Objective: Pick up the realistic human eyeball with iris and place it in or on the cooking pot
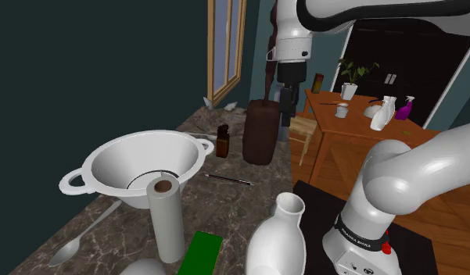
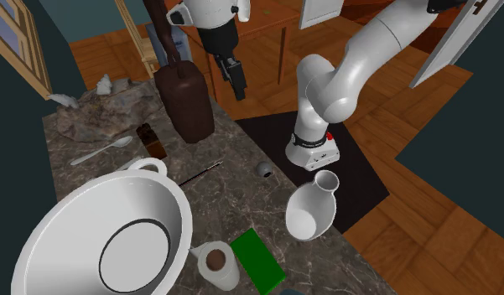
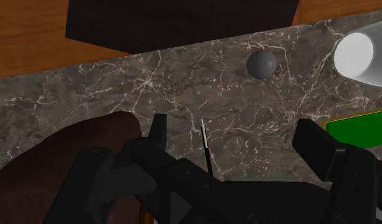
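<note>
The pincer [image 3: 234,125] hangs released above the counter [image 3: 183,83], well apart from the grey eyeball [image 3: 261,64].

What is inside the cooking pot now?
Nothing visible: bare white pot interior, dark ring at the bottom. The paper roll covers part of its near wall. The grey eyeball lies outside.

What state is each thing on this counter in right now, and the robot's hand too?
gripper: open, holding nothing.
grey eyeball: lying loose on the counter, not held.
white pot: upright, nothing in it.
white vase: upright.
paper roll: standing on end.
brown jug: upright.
spoon: lying flat.
green box: lying flat.
</note>
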You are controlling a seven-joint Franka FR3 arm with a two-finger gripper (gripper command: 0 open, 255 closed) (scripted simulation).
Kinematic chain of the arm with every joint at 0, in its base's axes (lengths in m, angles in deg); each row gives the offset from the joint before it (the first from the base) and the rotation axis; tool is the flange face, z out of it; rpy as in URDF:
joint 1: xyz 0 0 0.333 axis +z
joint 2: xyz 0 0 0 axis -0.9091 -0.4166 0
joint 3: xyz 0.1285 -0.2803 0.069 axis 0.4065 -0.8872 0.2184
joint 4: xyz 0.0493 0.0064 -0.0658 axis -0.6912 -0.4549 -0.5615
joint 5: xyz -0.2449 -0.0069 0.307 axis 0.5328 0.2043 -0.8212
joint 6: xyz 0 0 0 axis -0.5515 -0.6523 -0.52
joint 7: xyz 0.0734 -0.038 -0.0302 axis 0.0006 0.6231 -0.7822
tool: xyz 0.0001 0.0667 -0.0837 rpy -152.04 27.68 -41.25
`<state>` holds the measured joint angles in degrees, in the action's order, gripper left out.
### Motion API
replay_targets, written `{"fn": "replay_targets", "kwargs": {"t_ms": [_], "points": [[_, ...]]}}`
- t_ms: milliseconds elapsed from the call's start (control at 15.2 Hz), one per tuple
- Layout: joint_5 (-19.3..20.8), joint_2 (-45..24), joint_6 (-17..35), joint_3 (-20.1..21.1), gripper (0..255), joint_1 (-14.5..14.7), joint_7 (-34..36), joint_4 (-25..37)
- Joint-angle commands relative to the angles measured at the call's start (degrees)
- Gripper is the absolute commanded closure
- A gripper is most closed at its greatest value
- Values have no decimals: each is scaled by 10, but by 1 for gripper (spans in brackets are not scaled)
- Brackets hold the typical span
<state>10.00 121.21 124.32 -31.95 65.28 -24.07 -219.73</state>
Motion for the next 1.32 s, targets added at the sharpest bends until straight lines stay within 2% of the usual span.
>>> {"fn": "replay_targets", "kwargs": {"t_ms": [0,660,1188,1254], "points": [[0,0,0,0,0,0,0,0],[-59,12,135,55,0,60,-9,-170],[-127,-35,267,111,0,126,-17,-271],[-129,-38,276,112,0,128,-17,-277]]}}
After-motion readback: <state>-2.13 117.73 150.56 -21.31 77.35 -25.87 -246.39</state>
